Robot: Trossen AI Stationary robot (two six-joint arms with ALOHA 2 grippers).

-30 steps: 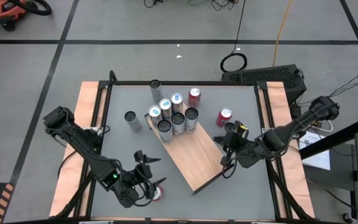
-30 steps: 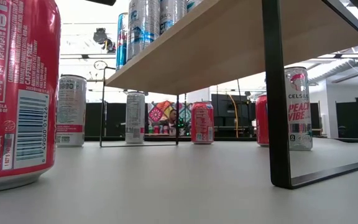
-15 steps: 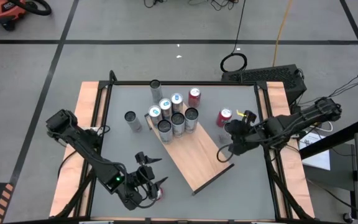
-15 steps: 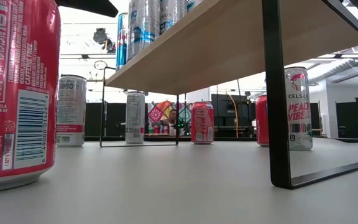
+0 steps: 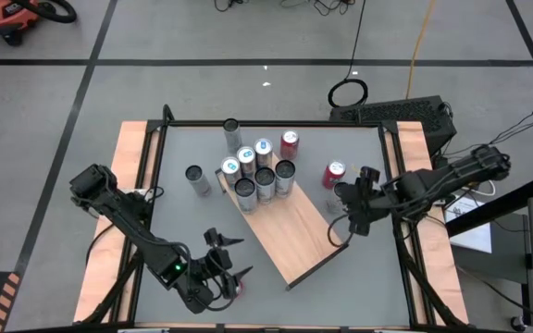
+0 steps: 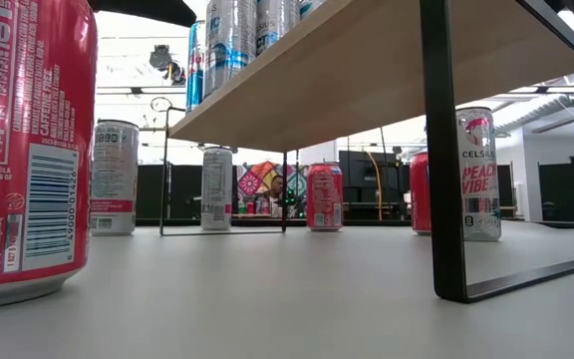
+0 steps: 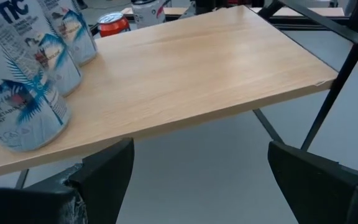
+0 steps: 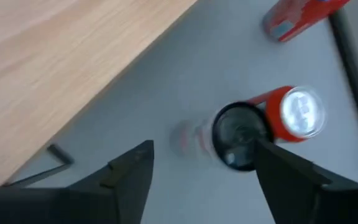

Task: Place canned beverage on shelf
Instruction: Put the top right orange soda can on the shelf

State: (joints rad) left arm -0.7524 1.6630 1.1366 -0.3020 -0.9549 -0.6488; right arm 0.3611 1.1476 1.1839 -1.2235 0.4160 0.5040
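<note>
The shelf point(image 5: 290, 231), a light wooden board on black legs point(image 6: 441, 150), stands slanted mid-table. Several cans point(image 5: 259, 171) stand on its far end point(image 7: 23, 93). A red can point(image 5: 240, 288) point(image 6: 18, 150) stands upright on the table near the front edge. My left gripper point(image 5: 228, 264) point(image 7: 197, 168) hangs open just above it, facing the shelf. A dark-topped can point(image 5: 342, 190) point(image 8: 238, 134) and a red can point(image 5: 333, 173) point(image 8: 297, 112) stand on the table right of the shelf. My right gripper point(image 5: 348, 217) point(image 8: 204, 168) hangs open above them, pointing down.
More cans stand on the table behind and left of the shelf: a dark-topped one point(image 5: 232, 129), a red one point(image 5: 290, 141) and a silver one point(image 5: 194, 176). Pale wood strips point(image 5: 130, 185) run along both table sides. Bare table lies between the shelf and the front edge.
My right gripper has drawn back from the shelf's right edge toward the table's far right, over the two cans there, and has tipped to point more steeply down. The cans and the shelf have stayed where they were.
</note>
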